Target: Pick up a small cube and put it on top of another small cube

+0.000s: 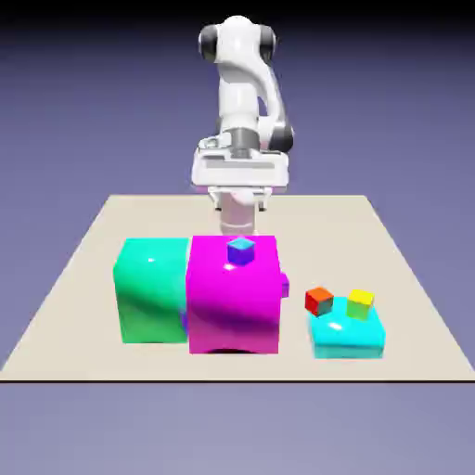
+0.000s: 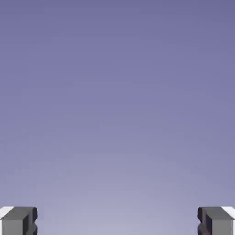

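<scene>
A small cube, purple, peeks out at the right side of the big magenta block, mostly hidden by it. Another small cube, yellow on top with green sides, rests on the flat cyan block at the exterior view's right. My gripper hangs behind the magenta block's far edge, apart from both cubes. In the hand view only the plain backdrop shows, with my gripper open and its fingertips far apart, nothing between them.
A tiny blue-topped purple cube sits on top of the magenta block. A big teal-green block stands against its left side. A tiny red cube sits at the cyan block's left back corner.
</scene>
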Tool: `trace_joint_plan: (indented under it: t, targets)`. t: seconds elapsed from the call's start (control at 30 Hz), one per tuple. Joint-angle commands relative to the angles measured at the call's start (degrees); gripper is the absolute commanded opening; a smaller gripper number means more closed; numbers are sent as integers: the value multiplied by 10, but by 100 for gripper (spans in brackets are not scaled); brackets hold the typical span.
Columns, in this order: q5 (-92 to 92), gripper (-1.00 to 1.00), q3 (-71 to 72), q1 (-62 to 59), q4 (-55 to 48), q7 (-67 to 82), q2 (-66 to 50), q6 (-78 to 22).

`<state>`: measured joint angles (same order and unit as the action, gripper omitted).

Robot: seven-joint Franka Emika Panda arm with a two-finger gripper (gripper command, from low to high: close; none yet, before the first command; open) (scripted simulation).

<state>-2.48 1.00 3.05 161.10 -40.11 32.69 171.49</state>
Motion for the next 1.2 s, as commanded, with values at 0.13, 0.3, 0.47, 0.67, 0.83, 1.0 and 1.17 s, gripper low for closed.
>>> trace_joint_plan:
  t: [0.13,0.3,0.47,0.67,0.83,1.0,1.17]
  targets:
    - [-101,0,12,104,30,79,-39,-82]
    - [-201,0,24,208,60,157,-78,-163]
    - [-295,0,10,311,112,216,-150,-221]
    - [-362,0,-18,364,142,217,-219,-229]
    - [-487,0,-66,369,118,123,-307,-177]
    - [-611,0,-113,375,93,30,-396,-125]
    - [-582,-100,-102,374,99,51,-375,-137]
